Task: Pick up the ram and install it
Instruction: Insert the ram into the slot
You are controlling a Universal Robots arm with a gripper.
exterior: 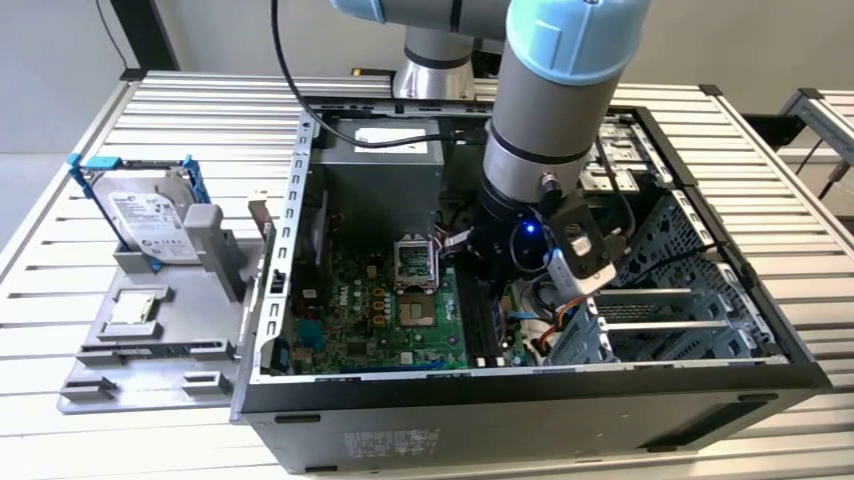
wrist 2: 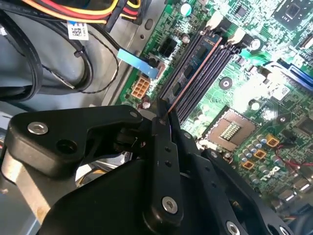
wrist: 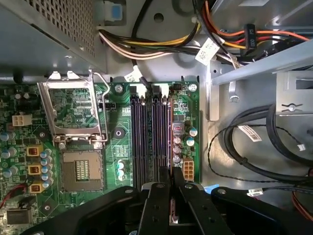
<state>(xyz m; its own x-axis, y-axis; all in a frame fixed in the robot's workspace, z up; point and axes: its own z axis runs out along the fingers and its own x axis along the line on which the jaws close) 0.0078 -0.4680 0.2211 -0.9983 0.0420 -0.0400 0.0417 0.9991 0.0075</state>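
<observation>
The open computer case [exterior: 534, 400] lies on a slatted table [exterior: 200, 110], and the robot arm [exterior: 547, 110] reaches down into it over the green motherboard [exterior: 387, 330]. To the exterior view's left, a grey stand [exterior: 154, 350] carries a hard drive in a blue frame [exterior: 140, 215] and a small square chip [exterior: 134, 310]. The gripper [wrist 2: 164, 110] sits low above the black memory slots [wrist: 149, 137], its jaws drawn close together on the ram [wrist 2: 193, 73], a thin stick seen edge-on, held just above those slots beside the empty processor socket [wrist: 80, 169]
</observation>
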